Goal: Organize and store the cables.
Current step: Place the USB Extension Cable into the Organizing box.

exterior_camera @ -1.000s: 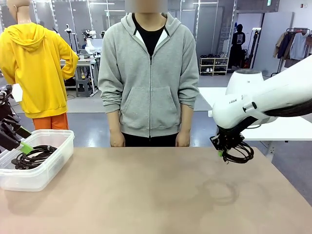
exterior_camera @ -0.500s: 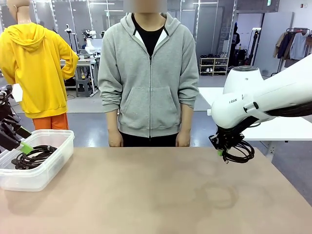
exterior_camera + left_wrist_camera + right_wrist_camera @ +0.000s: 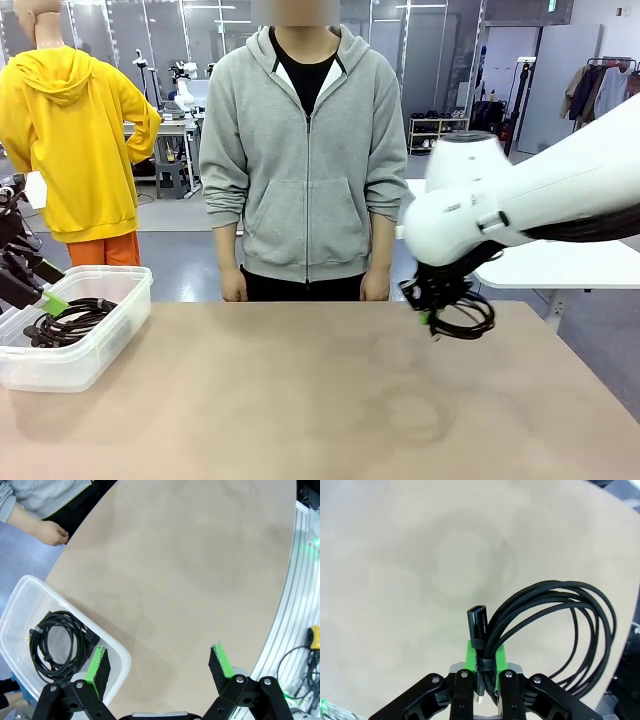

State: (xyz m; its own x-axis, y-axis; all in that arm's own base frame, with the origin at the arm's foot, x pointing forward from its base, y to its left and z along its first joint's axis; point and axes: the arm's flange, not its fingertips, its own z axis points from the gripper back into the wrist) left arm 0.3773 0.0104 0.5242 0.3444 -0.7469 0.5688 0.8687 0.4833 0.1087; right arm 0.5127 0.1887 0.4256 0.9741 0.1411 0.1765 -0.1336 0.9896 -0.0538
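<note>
Black coiled cable (image 3: 555, 630) clenched at its tie in right pincer (image 3: 486, 672), looping outward above table (image 3: 395, 580)

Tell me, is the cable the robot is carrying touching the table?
Apart. In the front view the coiled cable hangs from the right gripper above the table, with its shadow separate below it.

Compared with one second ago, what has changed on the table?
The right gripper, still shut on a coiled cable, has carried it left above the table, toward the plastic bin. The left gripper stays open by the bin; the cable inside is unmoved.
</note>
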